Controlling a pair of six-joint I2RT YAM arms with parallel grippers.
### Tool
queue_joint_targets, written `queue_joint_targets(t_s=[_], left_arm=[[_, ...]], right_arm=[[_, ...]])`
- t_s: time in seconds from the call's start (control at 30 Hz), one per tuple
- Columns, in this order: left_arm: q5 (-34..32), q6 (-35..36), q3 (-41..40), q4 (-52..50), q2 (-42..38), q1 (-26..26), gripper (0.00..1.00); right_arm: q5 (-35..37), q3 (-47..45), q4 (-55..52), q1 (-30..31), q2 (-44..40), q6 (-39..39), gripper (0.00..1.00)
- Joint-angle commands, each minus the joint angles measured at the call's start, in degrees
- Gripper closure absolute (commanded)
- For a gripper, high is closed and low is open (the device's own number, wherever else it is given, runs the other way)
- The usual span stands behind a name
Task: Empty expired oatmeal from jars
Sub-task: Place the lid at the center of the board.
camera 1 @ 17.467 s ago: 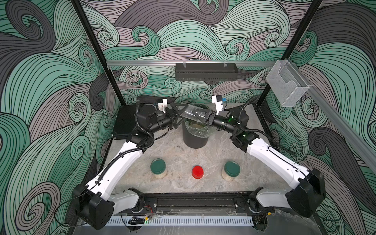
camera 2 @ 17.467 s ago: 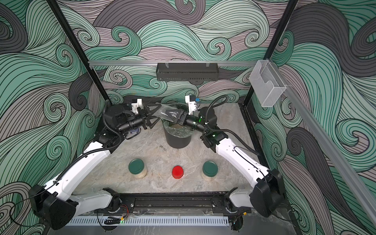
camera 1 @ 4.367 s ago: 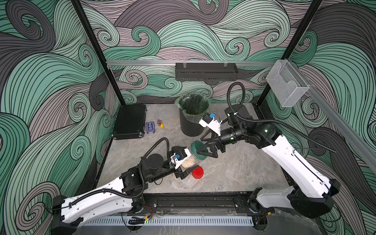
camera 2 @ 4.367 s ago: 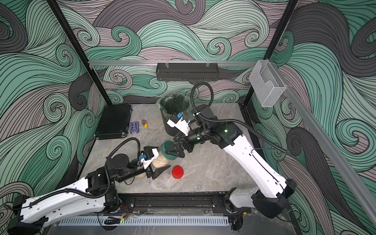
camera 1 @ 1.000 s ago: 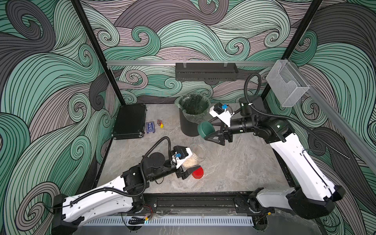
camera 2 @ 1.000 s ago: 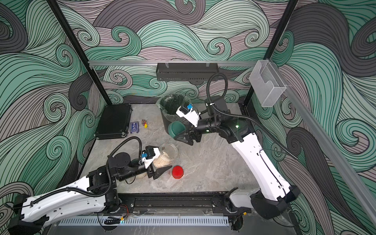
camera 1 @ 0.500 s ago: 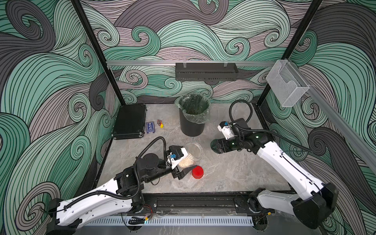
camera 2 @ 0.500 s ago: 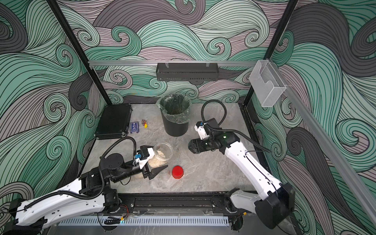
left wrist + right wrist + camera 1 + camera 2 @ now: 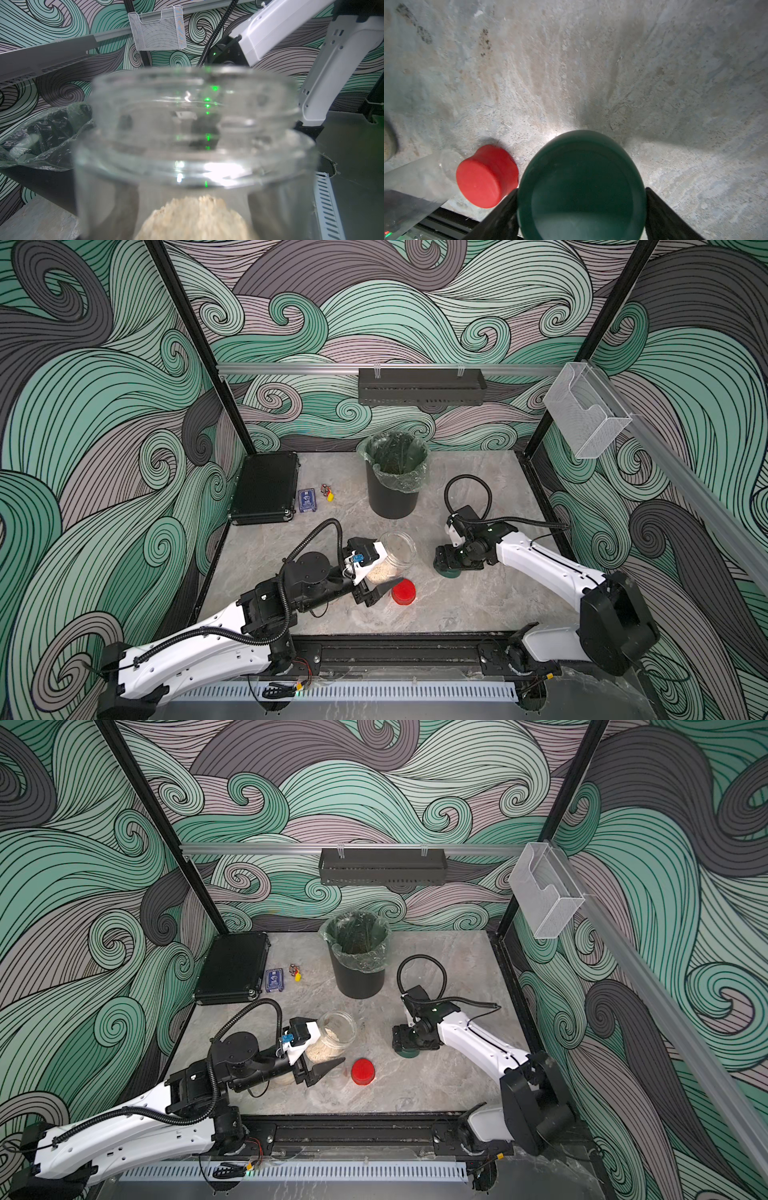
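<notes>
My left gripper (image 9: 379, 572) is shut on an open glass jar (image 9: 397, 549), holding it tilted above the table, mouth toward the back. Pale oatmeal (image 9: 383, 571) fills its lower part; in the left wrist view the jar (image 9: 193, 145) fills the picture, with oatmeal (image 9: 193, 220) at its bottom. To its right, my right gripper (image 9: 448, 570) is shut on the dark green lid (image 9: 581, 182), just above the table surface. A small red lid lies between them, near the front. A bit of another oatmeal jar (image 9: 284, 1078) shows under my left arm.
The black bin (image 9: 392, 499) with its clear liner stands at the back centre. At the back left lies a black case (image 9: 266, 487), with a small blue box (image 9: 306, 500) and tiny coloured pieces (image 9: 328, 492) next to it. Black rails run along the table's front edge.
My right gripper has carried the green lid from beside the bin down towards the table, right of the jar. My left gripper has kept the open jar almost still.
</notes>
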Motion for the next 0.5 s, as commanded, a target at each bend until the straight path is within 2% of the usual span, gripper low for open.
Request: queue_joint_targets(t_s=[0.0,0.13,0.47], left_arm=[[-1.0,0.6,3.7,4.6,-0.3,-0.2,0.63],[-1.1,0.5,3.4,4.7,-0.5,-0.2,0.63],[-1.8,0.3,3.1,4.9,-1.2,-0.1,0.63]], right_arm=[[-0.7,-1.3,3.1,0.6,1.6,1.6,0.52],[-1.7,-2.6,4.2,0.7,2.6,1.8,0.49],[-0.1,-4.5,4.7,0.6,2.1,1.8,0.29]])
